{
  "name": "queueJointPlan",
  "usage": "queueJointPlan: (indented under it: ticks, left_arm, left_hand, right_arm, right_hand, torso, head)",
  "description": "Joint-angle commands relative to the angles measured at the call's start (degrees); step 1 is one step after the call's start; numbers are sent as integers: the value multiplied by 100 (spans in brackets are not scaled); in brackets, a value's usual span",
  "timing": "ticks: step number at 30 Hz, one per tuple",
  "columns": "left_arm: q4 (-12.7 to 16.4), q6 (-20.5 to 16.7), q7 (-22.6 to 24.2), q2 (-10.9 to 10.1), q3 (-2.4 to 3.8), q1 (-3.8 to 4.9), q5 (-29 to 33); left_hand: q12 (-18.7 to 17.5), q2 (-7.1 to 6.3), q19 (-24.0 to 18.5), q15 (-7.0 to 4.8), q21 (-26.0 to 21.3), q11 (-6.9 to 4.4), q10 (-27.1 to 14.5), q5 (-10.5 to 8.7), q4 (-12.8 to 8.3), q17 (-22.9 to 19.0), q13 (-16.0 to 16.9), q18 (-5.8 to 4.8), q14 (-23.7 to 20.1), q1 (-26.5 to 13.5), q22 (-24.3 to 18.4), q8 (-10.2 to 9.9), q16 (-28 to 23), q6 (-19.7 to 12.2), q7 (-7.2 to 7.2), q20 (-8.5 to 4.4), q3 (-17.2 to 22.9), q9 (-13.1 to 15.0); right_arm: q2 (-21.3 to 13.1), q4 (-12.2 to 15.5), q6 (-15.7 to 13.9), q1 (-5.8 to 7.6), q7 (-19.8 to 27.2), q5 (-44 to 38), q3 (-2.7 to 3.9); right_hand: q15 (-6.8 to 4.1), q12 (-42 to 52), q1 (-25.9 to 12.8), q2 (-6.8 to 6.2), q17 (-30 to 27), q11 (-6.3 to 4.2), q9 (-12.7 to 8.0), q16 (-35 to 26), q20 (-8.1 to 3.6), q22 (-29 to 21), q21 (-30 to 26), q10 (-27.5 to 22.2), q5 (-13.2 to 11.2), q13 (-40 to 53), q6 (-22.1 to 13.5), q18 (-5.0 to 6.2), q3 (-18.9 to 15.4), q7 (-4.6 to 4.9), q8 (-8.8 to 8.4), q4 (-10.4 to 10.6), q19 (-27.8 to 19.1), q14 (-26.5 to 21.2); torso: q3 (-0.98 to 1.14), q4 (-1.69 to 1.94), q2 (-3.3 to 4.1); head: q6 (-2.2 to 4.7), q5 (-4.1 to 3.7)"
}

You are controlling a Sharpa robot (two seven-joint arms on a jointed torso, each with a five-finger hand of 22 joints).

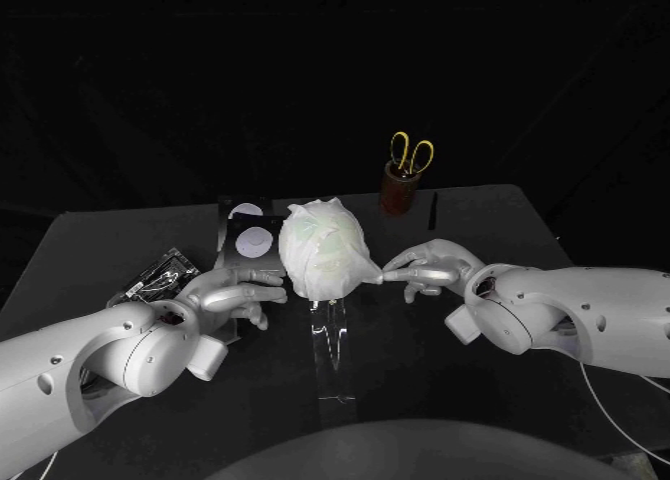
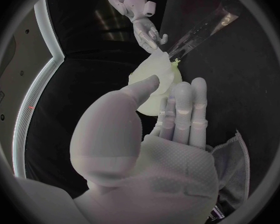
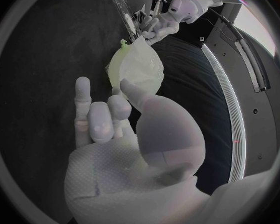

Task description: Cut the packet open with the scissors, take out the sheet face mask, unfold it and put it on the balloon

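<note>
the white sheet face mask (image 1: 324, 245) lies draped over the pale green balloon (image 3: 117, 69), which stands on a clear plastic stand (image 1: 329, 330) between the two hands. the left hand (image 1: 237, 292) is by the balloon's lower side; in its wrist view the thumb tip overlaps the mask while the other fingers (image 2: 189, 104) lie straight and close together just past it. this hand is not gripping the mask; whether it is touching it cannot be told. the right hand (image 1: 429, 268) meets the balloon from the opposite side, thumb and a finger drawn to a point on the mask's edge, pinching it, the remaining fingers curled loosely below. a torn silvery packet (image 1: 165, 272) lies on the black table (image 1: 465, 380) just outside the left hand, away from the balloon. yellow-handled scissors (image 1: 412, 155) stand blades down in a brown cup (image 1: 400, 192), well beyond the right hand's fingertips, at the table's far side.
</note>
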Motion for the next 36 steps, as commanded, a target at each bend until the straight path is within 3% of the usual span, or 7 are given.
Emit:
queueJointPlan:
  ticks: [1,10,20,24,30,34,36]
  left_arm:
    - [-6,4,-337,17,6,5,-554]
    - [-54,28,-640,-3,10,5,-1068]
    - [-116,-446,475,-113,84,6,-832]
    - [-106,-562,1048,-173,190,49,-649]
    - [-253,-571,1333,-118,263,374,-697]
    - [-484,-554,1198,66,280,694,-911]
    - [-595,-539,1054,170,283,799,-981]
  left_hand:
    - [-22,-41,14,70,-137,55,-246,-14,106,-12,-41,18,-22,-100,-97,73,-6,-128,438,79,-365,-5]
    - [562,370,393,102,-461,74,-806,1,731,-103,-47,21,50,589,-409,466,176,-421,473,136,-2572,-96]
    - [1348,614,282,21,-635,-27,-578,3,837,-214,193,33,-204,1058,-520,556,67,299,346,61,-2589,-293]
    - [2065,687,230,-67,-696,-100,-685,-14,758,-261,516,30,-322,1205,-554,16,18,1044,268,-16,-2162,-769]
    - [2829,733,378,-192,-499,-279,-561,-16,792,18,878,33,-2,1105,-452,-401,374,1594,116,-127,-1664,-1109]
    - [3888,457,600,-266,-246,-398,-623,-9,1003,1974,1424,30,972,650,-325,-728,998,1940,27,-209,-1356,-1374]
    - [4176,376,700,-295,-158,-405,-606,-34,1152,2545,1576,22,1262,440,-285,-767,1138,1967,0,-216,-1427,-1407]
  right_arm:
    - [11,-18,-103,-5,58,138,-1]
    - [-55,-89,-335,-4,-53,187,-1]
    - [-139,-121,-563,-3,158,120,-1]
    - [-148,-92,-648,30,471,121,2]
    - [-97,-61,-628,239,733,-107,4]
    - [-14,-97,-598,418,847,-327,5]
    - [60,-159,-570,498,910,-389,6]
  right_hand:
    - [85,-385,-24,-198,-261,106,-90,-98,33,-29,-74,-299,-28,-305,-242,35,-84,118,-191,-22,-81,-203]
    - [234,-1183,104,-406,-812,243,-193,-262,156,-115,-265,-957,-4,-991,-512,13,-274,247,-431,-126,-218,-725]
    - [279,-1639,104,-374,-1187,280,-203,-371,214,-166,-378,-1340,-1,-1424,-535,23,-367,280,-462,-103,-286,-1065]
    - [246,-1619,134,-206,-998,234,-175,-266,225,-172,-388,-1258,4,-1514,-301,62,-334,237,-372,-46,-247,-921]
    - [219,-1514,118,-155,-880,207,-190,-180,229,-164,-374,-1143,5,-1516,-201,92,-341,210,-375,-5,-190,-799]
    - [213,-1617,101,-164,-1137,198,-205,-250,233,-168,-389,-1226,4,-1632,-161,99,-354,200,-390,12,-190,-953]
    - [230,-1975,103,-156,-2183,191,-250,-762,255,-248,-556,-1427,-4,-1962,-117,95,-300,214,-452,36,-324,-1714]
  torso:
    - [-2,-4,0]
    - [-4,2,-3]
    - [-3,-5,-5]
    - [1,-6,1]
    - [3,-6,6]
    - [-1,2,7]
    - [-3,3,9]
  head:
    - [-4,0]
    - [19,-2]
    - [95,75]
    - [123,99]
    - [154,172]
    - [199,206]
    - [216,219]
